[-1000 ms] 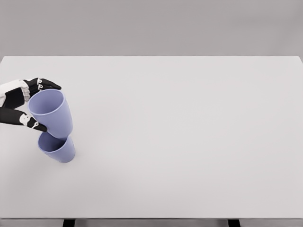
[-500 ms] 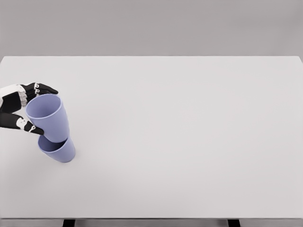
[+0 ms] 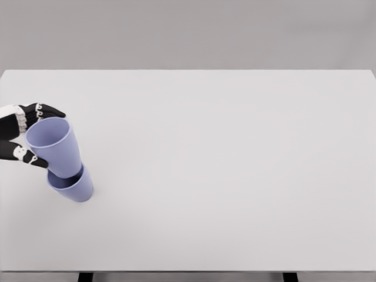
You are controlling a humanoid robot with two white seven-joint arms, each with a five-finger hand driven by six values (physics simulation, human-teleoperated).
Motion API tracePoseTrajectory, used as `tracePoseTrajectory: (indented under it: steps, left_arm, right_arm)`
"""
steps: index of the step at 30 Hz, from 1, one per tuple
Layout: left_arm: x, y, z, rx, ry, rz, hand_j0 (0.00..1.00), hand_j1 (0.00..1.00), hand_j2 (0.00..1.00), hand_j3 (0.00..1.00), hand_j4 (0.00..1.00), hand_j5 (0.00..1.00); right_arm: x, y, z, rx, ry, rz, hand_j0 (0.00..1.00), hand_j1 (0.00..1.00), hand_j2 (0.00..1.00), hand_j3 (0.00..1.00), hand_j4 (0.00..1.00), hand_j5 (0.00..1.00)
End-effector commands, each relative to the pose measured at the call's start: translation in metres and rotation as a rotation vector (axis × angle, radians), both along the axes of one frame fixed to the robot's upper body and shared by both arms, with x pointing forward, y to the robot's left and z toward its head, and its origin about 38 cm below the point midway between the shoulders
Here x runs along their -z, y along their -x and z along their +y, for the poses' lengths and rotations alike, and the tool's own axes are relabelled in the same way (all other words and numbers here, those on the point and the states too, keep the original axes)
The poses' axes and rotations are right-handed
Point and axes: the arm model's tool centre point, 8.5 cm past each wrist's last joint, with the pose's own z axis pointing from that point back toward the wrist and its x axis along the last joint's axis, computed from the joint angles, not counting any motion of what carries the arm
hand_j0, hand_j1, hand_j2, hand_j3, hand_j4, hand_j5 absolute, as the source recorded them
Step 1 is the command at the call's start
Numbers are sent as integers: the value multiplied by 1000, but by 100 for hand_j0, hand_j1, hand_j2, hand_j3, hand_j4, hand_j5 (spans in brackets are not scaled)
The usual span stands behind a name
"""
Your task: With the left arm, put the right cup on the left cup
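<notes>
Two lavender cups are at the table's left side. The upper cup [image 3: 54,145] leans slightly left, and its base is held over the lower cup [image 3: 77,188], which rests on the table [image 3: 235,153]. My left hand [image 3: 51,137] reaches in from the left edge. Its black fingers [image 3: 47,110] lie over the far side of the upper cup's rim and its thumb [image 3: 32,158] presses the near side, so the hand is shut on that cup. The right arm does not show.
The white table stretches wide to the right of the cups, with its front edge near the bottom of the view. A plain grey wall stands behind it.
The upper cup has moved down and leftward over the lower cup. My left hand has drawn back to the left with it.
</notes>
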Motion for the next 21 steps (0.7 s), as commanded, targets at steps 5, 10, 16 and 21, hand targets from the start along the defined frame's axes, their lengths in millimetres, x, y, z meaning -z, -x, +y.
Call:
tracePoseTrajectory:
  steps: [5, 10, 16, 21]
  left_arm:
    - [-4, 0, 4, -9, -3, 2, 64, 64, 64, 64, 64, 64]
    - [-4, 0, 4, -9, -3, 2, 64, 64, 64, 64, 64, 64]
    - [2, 2, 6, -17, -3, 21, 64, 64, 64, 64, 64, 64]
    - [9, 4, 7, -22, 1, 40, 64, 64, 64, 64, 64, 64]
  right_arm:
    - [0, 0, 0, 0, 0, 0, 100, 100, 100, 100, 100, 100]
    - [0, 0, 0, 0, 0, 0, 100, 100, 100, 100, 100, 100]
    - [0, 0, 0, 0, 0, 0, 100, 100, 100, 100, 100, 100]
    - [0, 0, 0, 0, 0, 0, 100, 100, 100, 100, 100, 100]
